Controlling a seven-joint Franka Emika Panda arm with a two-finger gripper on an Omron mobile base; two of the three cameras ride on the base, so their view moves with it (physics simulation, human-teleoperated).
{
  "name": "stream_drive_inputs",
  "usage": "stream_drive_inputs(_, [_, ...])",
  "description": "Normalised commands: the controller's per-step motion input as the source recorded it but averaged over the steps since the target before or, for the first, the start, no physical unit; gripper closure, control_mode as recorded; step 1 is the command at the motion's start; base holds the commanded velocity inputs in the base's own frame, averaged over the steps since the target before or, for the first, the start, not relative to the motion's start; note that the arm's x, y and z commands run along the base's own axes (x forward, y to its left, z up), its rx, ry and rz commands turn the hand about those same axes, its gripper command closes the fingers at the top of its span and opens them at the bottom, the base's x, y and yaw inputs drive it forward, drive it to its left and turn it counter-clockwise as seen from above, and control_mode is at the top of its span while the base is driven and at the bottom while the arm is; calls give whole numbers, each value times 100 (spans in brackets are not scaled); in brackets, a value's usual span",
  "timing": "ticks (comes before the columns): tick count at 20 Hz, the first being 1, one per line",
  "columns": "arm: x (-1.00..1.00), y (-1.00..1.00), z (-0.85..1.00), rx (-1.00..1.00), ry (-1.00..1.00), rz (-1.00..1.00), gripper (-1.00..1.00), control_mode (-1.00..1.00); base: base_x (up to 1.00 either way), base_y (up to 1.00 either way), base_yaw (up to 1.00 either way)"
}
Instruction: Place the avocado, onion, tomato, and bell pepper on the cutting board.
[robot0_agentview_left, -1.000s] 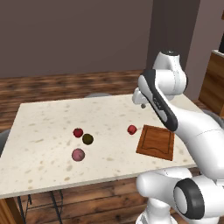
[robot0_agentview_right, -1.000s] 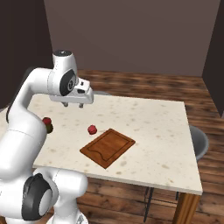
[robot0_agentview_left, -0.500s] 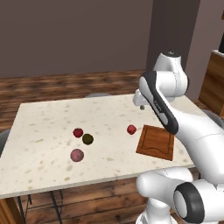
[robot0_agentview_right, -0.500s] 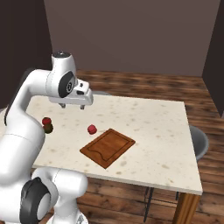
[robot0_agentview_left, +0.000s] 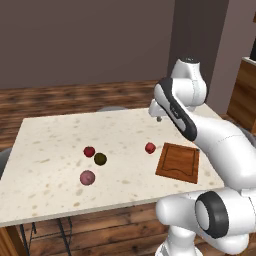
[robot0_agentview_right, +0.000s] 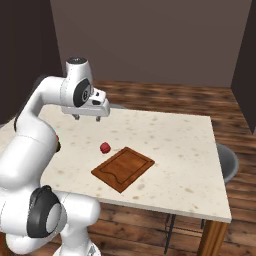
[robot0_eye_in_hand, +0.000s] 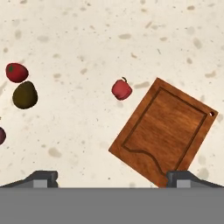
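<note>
Arm raised, hand pointing down.
My gripper (robot0_agentview_right: 87, 118) hangs high with fingers spread wide, holding nothing.

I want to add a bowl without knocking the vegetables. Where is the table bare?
The cutting board itself is bare, as is the table behind it and along the far edge. It is crowded at the tomato, avocado and onion cluster; the bell pepper sits apart, just beside the board.

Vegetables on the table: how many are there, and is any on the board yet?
4, none on the cutting board. The bell pepper sits just left of it; the tomato, avocado and onion cluster farther left.
</note>
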Motion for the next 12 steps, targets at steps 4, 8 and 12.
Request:
stream_drive_inputs(4, [36, -2, -12, 0, 4, 0, -100, -100, 0, 0, 0])
stream_drive_inputs(8, [28, 0, -20, 0, 0, 0, -100, -100, 0, 0, 0])
stream_drive_inputs(12, [29, 0, -23, -2, -7, 0, -100, -100, 0, 0, 0])
